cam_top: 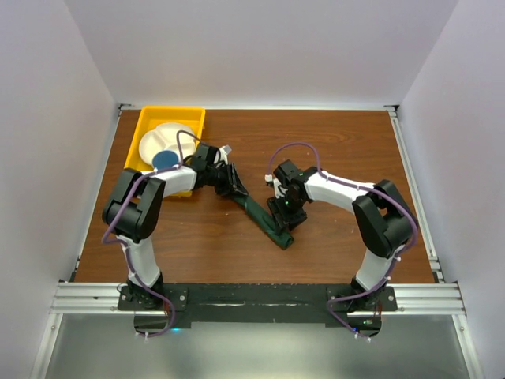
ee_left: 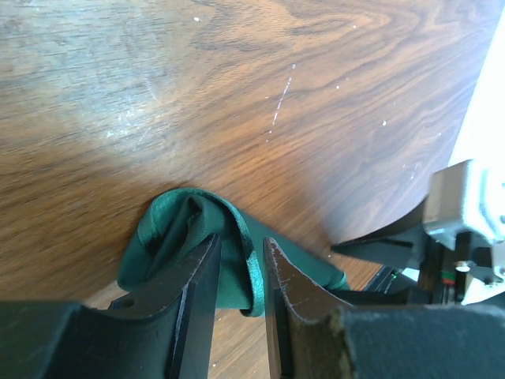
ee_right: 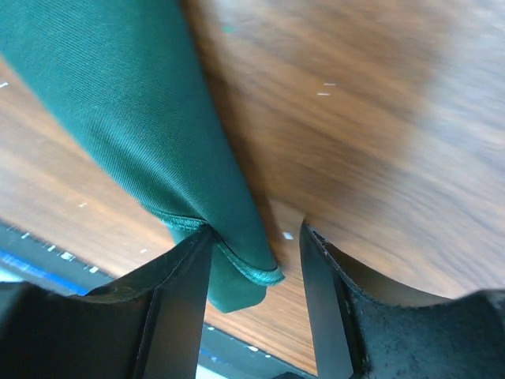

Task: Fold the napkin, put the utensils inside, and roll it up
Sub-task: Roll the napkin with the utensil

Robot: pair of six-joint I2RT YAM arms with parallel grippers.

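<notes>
The napkin lies rolled into a long, narrow, dark green bundle near the middle of the table, running from its 10 o'clock end to its 4 o'clock end. No cutlery shows outside the roll.

The left gripper is at the 10 o'clock end. In the left wrist view its fingers are closed on the bunched, curled end of the cloth, with a hemmed fold pinched between them.

The right gripper is at the 4 o'clock end. In the right wrist view its jaws stand apart around the tip, with bare wood showing beside one finger.

At 10 o'clock from the roll, a yellow tray holds a white plate and a blue cup.
</notes>
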